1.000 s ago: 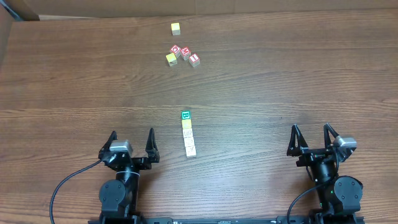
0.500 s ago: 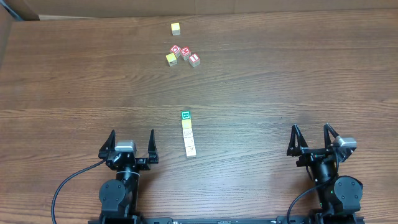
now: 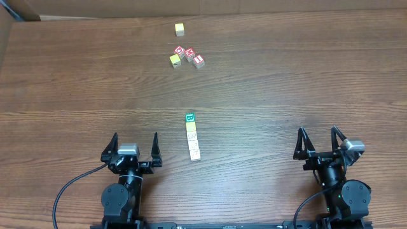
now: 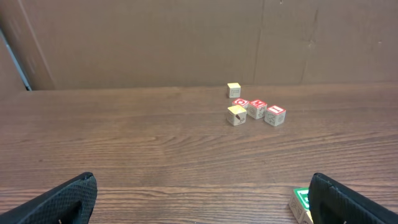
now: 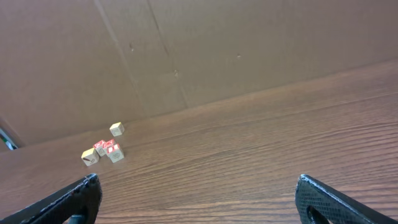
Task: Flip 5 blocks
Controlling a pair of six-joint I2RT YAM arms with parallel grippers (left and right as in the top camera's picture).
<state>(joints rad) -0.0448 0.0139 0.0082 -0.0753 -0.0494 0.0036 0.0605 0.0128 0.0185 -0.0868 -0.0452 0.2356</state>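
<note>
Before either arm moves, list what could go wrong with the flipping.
1. The blocks sit touching in a row, so a grip on one may shove its neighbours.
2. The far cubes look similar and might be flipped by mistake.
3. The left gripper and right gripper flank the row; reaching together, they might collide.

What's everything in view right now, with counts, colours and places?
B block: one, green top, far end of centre row.
yellow block: one, yellow, next in row.
cream blocks: three, pale, near end of row.
red-faced cubes: three, red, far cluster.
other yellow cubes: two, yellow, by the cluster and behind it.
table: one, brown wood.
cardboard wall: one, brown, far side.
left gripper: one, black, open, near edge.
right gripper: one, black, open, near edge.
</note>
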